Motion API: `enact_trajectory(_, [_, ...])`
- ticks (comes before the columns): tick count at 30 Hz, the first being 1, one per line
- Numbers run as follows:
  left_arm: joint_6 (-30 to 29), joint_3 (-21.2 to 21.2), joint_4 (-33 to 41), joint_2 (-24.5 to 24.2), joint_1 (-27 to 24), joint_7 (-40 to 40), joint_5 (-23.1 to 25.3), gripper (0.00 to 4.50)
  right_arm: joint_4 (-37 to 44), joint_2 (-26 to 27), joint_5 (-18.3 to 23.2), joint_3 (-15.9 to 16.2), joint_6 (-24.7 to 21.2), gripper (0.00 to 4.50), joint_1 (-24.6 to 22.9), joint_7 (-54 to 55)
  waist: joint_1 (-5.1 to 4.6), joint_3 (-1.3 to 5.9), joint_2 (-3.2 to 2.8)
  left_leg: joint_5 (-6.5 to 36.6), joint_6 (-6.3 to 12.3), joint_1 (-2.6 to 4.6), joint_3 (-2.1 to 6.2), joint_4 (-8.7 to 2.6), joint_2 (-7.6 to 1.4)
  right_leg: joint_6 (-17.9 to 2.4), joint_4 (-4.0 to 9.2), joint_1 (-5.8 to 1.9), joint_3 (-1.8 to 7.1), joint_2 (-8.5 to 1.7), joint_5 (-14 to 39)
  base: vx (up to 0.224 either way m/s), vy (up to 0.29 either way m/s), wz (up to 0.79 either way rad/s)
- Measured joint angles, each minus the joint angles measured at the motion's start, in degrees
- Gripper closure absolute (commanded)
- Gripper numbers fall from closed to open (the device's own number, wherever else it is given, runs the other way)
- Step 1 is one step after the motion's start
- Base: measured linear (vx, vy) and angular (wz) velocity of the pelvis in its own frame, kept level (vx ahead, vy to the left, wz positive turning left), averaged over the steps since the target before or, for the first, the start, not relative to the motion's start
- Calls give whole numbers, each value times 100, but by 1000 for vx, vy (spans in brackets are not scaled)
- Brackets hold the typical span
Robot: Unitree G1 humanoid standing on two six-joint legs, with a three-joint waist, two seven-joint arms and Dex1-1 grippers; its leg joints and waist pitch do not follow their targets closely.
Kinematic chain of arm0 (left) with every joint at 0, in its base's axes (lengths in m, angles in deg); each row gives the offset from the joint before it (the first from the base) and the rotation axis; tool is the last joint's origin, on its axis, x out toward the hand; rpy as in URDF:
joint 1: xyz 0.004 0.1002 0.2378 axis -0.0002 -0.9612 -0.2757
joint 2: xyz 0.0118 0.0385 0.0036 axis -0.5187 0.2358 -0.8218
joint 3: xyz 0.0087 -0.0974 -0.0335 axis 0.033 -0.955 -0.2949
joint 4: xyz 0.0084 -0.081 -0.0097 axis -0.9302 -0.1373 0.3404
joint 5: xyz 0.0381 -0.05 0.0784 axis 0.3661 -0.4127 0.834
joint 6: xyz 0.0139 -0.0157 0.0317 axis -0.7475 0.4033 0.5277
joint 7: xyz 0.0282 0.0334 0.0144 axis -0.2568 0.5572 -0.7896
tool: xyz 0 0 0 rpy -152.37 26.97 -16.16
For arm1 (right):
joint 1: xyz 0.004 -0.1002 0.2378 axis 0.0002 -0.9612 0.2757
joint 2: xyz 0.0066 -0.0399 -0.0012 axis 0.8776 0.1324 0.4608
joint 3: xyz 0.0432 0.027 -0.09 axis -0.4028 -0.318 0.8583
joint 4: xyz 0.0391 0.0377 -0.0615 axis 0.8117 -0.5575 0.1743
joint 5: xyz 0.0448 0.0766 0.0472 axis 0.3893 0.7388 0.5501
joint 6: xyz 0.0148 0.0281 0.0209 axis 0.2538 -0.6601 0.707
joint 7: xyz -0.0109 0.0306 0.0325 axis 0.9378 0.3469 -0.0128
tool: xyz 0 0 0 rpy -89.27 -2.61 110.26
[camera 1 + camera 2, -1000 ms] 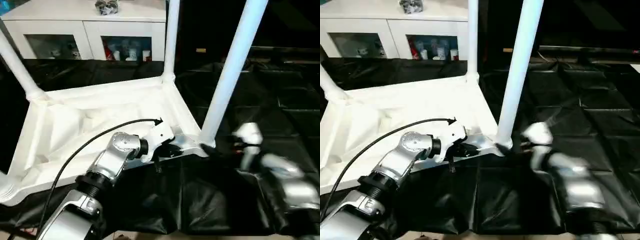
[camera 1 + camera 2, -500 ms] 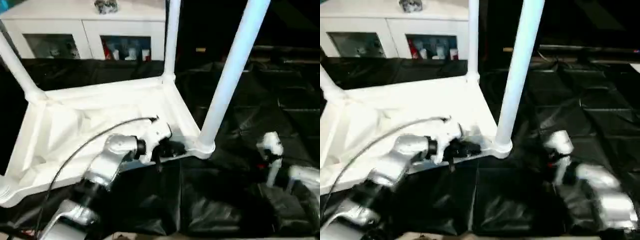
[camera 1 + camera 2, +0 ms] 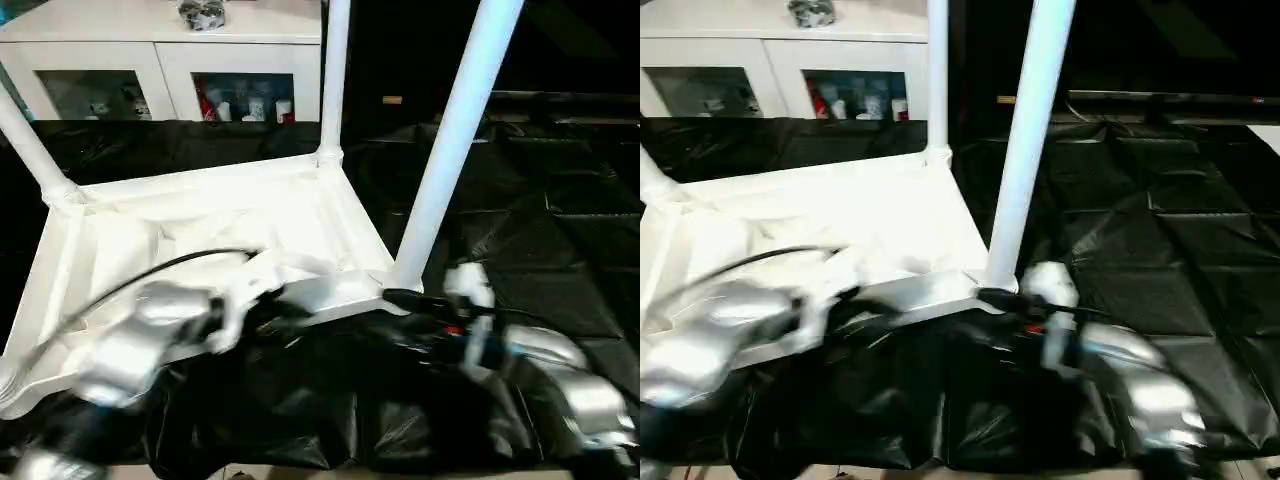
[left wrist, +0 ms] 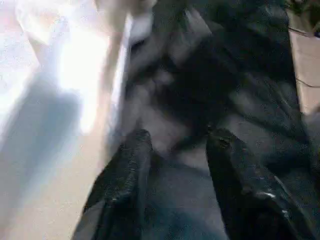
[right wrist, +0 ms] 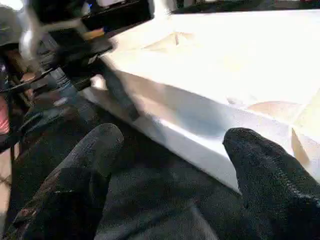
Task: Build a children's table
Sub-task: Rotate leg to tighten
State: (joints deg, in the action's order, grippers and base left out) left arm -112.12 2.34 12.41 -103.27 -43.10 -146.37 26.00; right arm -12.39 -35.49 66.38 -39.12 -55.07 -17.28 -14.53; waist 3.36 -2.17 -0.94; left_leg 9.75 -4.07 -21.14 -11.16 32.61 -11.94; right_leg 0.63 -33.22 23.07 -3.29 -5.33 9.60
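While the upturned white tabletop (image 3: 200, 230) lies on black sheeting (image 3: 560, 250) with its legs (image 3: 455, 150) pointing up, the left gripper (image 4: 175, 145) hovers by its near rim, fingers parted and empty. Right of that rim's corner socket (image 3: 400, 285), the right gripper (image 5: 170, 145) gapes wide, holding nothing.
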Motion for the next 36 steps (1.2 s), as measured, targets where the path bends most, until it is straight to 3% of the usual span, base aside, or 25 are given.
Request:
enact_trajectory(5, [-215,-31,188,-249,-174,-51,-20,202,-660,529,-336,116,238,74,434,618,-8,-2,9,0,-1,3,-2,2,5,-1,-3,0,14,1,-1,0,0,0])
enact_trajectory(9, [-435,-46,297,-560,-363,107,38,163,-1794,1572,-583,-41,713,74,1117,1996,-107,-14,29,-3,-7,8,0,3,5,-3,-39,19,23,5,-2,0,0,0])
enact_trajectory(12, [-503,-48,376,-629,-410,187,85,154,-2172,1890,-676,-52,1035,74,1293,2464,-88,-19,36,-3,-7,6,2,2,6,-4,-49,18,25,5,-1,0,0,0])
enact_trajectory(18, [-559,-31,476,-666,-418,313,136,89,-3245,2360,-656,-759,1751,74,1896,3886,-77,-22,45,-4,-8,9,-6,9,17,-15,-71,23,59,5,-8,0,0,0])
enact_trajectory(27, [-558,61,649,-720,-470,460,133,37,-4438,2060,-576,-1514,2648,74,2559,4980,6,-27,63,-4,-8,8,-11,15,19,10,-94,20,75,7,7,0,0,0])
enact_trajectory(30, [-530,77,665,-720,-493,487,133,12,-4782,1878,-546,-1686,2822,74,2732,5160,32,-30,67,-4,-8,4,-14,15,18,16,-97,14,81,8,11,0,0,0])
enact_trajectory(36, [-405,125,665,-721,-554,704,190,5,-5351,1311,-516,-2020,3057,74,2938,5290,52,-35,75,-4,-6,-15,-18,37,17,21,-100,8,95,7,13,0,0,0])
